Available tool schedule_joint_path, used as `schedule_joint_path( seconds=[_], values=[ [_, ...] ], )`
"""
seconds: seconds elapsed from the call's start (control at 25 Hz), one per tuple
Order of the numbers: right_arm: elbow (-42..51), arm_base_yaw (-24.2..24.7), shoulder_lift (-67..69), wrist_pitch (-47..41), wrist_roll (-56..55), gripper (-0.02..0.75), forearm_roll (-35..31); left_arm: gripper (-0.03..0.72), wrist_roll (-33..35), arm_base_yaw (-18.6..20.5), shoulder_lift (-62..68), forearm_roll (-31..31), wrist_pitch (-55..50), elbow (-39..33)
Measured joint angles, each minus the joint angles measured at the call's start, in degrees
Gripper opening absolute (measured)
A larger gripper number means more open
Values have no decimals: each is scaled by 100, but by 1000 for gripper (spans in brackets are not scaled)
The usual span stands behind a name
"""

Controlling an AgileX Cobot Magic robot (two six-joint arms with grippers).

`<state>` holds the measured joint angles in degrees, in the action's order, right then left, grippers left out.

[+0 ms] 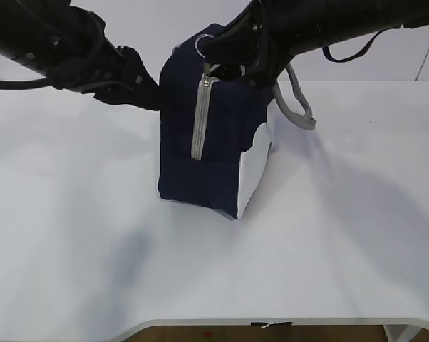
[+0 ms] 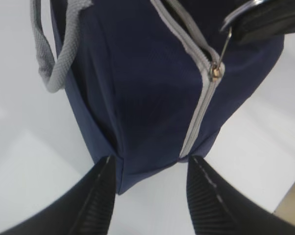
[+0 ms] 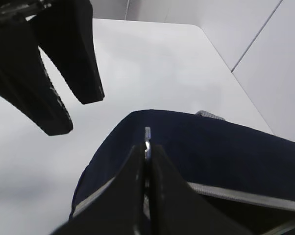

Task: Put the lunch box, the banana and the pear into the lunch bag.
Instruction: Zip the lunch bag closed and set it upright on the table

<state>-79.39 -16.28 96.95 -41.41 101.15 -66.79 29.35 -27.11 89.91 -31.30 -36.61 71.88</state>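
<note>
- Lunch bag [image 1: 214, 142]: navy fabric, upright at table [image 1: 93, 235] centre; zipper [image 1: 199, 117] mostly open.
- Handling: likely soft, light, prone to tipping; brace the sides, pull by the ring pull [image 1: 203, 44] at 12 o'clock.
- Right gripper [image 3: 146, 152]: fingers pinched shut on the ring pull.
- Left gripper [image 2: 150, 196]: fingers half open, beside the bag's end at 9 o'clock, holding nothing.
- Strap handle [image 1: 300, 107]: grey, at 2 o'clock.

A lab-like test space: bare white table [image 1: 93, 235], plain white wall panels [image 3: 275, 58].

Lunch bag [image 2: 152, 88] top cropped; interior hidden.
</note>
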Motion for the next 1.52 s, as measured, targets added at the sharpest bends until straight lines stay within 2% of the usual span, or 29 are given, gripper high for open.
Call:
schedule_joint_path(
  seconds=[0.2,0.52,0.8,0.92,1.12,1.16,1.52],
  values=[
    [0,0,0,0,0,6,0,362,825,0,0,-773,631,-305],
    [0,0,0,0,0,6,0,362,1079,0,120,-1106,1076,-329],
    [0,0,0,-2,0,6,0,350,1722,0,318,-1861,1154,-341],
    [0,0,0,-2,0,6,0,275,1925,0,323,-2061,1163,-341],
    [0,0,0,-2,0,6,0,41,1983,7,323,-2101,1177,-341],
    [0,0,0,-2,0,6,0,13,1994,7,332,-2101,1166,-341],
    [0,0,0,-12,0,6,0,-7,2003,7,352,-2114,1166,-341]
  ],
)
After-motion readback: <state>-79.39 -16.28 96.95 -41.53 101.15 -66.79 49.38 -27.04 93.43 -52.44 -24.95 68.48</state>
